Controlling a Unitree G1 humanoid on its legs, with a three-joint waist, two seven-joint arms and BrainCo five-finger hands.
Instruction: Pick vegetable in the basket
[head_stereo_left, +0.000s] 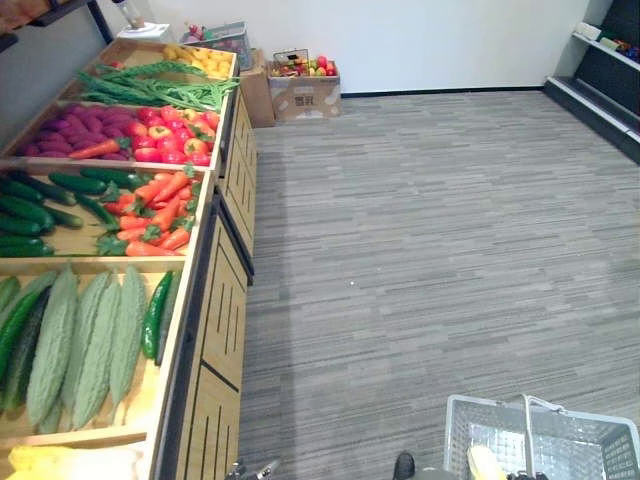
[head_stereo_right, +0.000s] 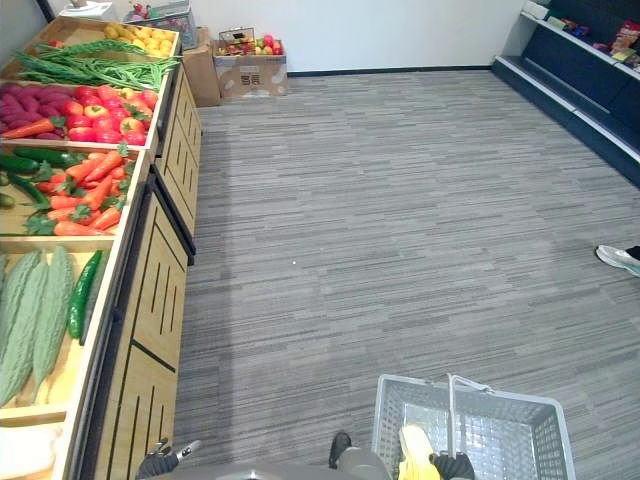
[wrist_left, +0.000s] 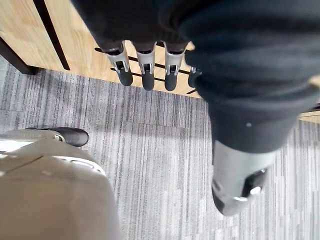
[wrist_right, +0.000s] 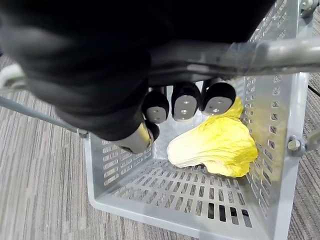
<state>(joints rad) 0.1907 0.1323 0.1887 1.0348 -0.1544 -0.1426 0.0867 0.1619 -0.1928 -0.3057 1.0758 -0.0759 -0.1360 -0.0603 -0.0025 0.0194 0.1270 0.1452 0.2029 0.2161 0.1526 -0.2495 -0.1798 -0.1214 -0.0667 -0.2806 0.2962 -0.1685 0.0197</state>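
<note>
Stage: one vegetable already in: yellow cabbage (wrist_right: 215, 145) lies on basket (wrist_right: 175, 200) floor, near side wall. Right hand (wrist_right: 185, 102) curled round handle (wrist_right: 260, 52), carrying basket above floor. Left hand (wrist_left: 145, 70) empty, fingers straight, just beside stand (head_stereo_left: 215, 330) front. Carrots (head_stereo_left: 160, 215) and gourds (head_stereo_left: 90, 340) lie in stand trays. Judgement: first pick done; left: reach tray, grasp, drop in basket
</note>
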